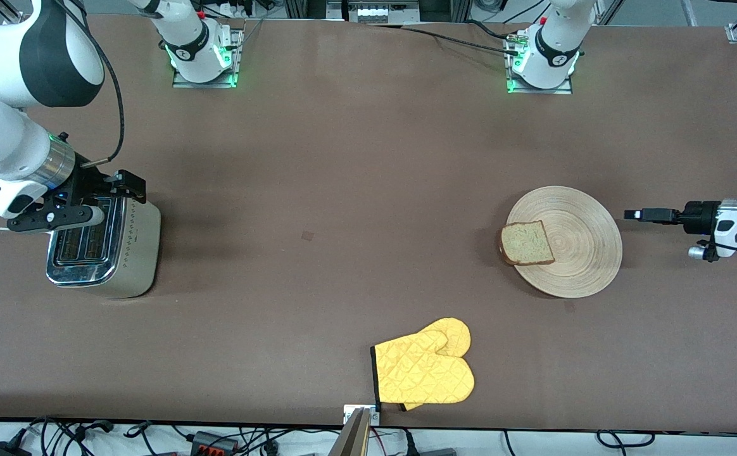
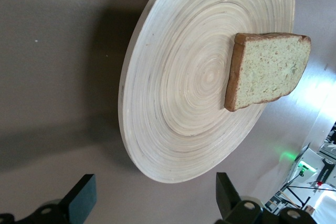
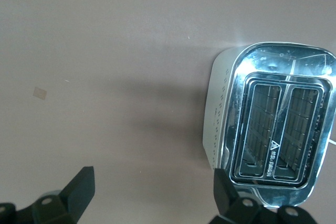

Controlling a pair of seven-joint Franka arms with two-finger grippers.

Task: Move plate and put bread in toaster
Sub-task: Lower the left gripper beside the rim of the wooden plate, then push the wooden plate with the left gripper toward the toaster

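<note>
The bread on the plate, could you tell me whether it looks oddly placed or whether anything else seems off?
The bread lies off-centre on the plate, its crust overhanging the rim toward the right arm's end. Otherwise nothing stands out: the toaster is upright with both slots empty, and both grippers are open.

Yellow oven mitts (image 1: 424,370) on table (image 1: 318,190)

Even, bright overhead light, soft shadows on the brown table (image 1: 343,190) beside the toaster (image 1: 106,247), white glare on its chrome top, a pale reflection near the plate (image 2: 173,129), all frames fairly sharp
</note>
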